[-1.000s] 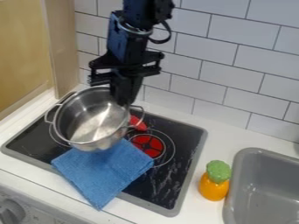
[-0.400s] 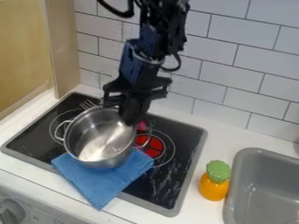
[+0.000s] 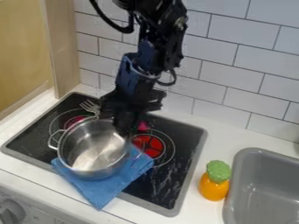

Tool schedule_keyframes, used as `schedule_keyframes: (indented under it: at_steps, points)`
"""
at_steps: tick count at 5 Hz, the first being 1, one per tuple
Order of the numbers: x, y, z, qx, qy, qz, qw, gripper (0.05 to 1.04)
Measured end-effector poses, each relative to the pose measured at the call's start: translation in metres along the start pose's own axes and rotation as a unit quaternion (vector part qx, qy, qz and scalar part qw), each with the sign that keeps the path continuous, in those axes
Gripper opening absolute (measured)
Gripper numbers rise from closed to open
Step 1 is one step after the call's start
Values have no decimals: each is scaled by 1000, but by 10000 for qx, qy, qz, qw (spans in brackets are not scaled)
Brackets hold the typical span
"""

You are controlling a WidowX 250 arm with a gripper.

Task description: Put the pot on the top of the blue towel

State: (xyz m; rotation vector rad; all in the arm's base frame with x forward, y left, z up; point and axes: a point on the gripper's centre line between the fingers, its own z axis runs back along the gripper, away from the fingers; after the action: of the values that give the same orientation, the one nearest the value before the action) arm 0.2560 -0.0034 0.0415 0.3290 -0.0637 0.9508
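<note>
On the black stove (image 3: 154,186) we see the blue towel (image 3: 102,190), with the metal pot (image 3: 92,151) over its upper part; we can't tell whether the base sits flat. Our gripper (image 3: 122,130) is grasping the pot at its rim, near a fork (image 3: 89,106).
</note>
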Motion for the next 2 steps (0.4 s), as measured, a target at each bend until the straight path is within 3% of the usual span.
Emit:
schedule_keyframes:
  at_steps: [1,2]
  points:
    - [-1,3,-1,65,20,76,9999,229]
    - [-2,4,-2,121,56,69,9999,491]
